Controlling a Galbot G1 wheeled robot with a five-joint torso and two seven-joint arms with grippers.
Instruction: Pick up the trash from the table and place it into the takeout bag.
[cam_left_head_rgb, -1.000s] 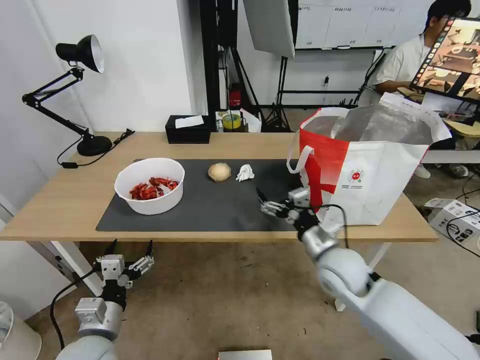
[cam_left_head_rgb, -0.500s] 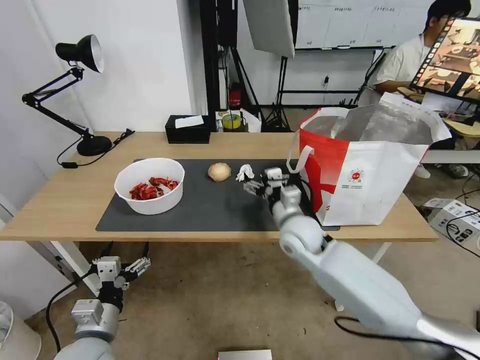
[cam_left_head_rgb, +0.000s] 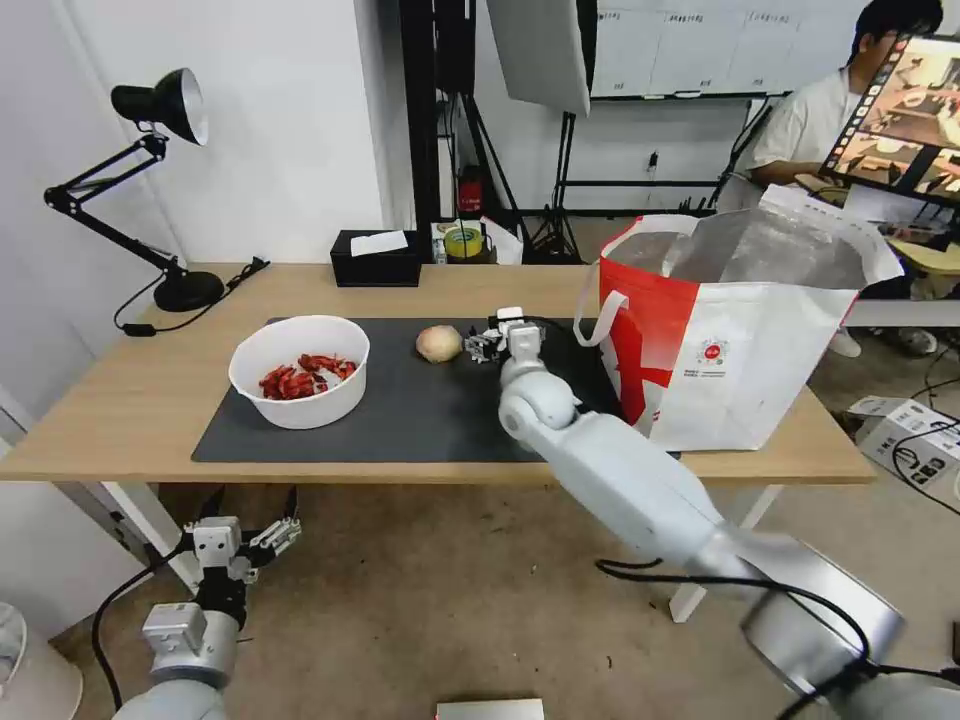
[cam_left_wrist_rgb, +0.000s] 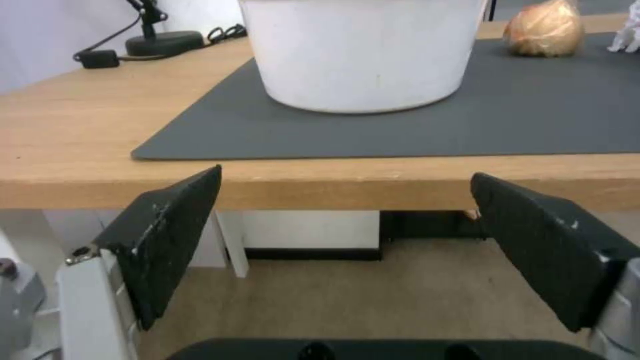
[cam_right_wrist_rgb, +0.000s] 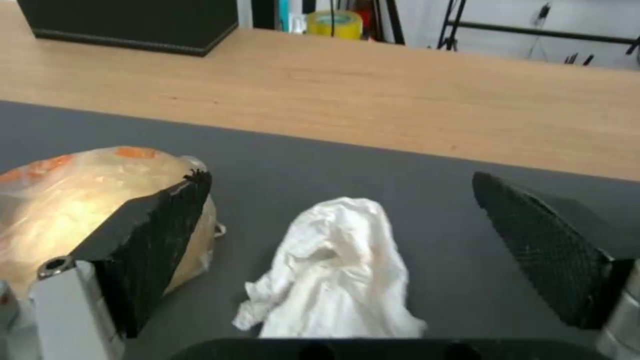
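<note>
The right claw (cam_right_wrist_rgb: 340, 260), jaws spread apart, is straddling the small crumpled white tissue (cam_right_wrist_rgb: 337, 270) lying between them, ready for clamping; the left claw (cam_left_head_rgb: 245, 535), also apart, is idling below the table (cam_left_head_rgb: 130, 400).

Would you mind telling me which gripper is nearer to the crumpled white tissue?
The right. The right gripper is open with its fingers on either side of the crumpled white tissue on the mat. The left gripper hangs open below the table's front edge, far off.
</note>
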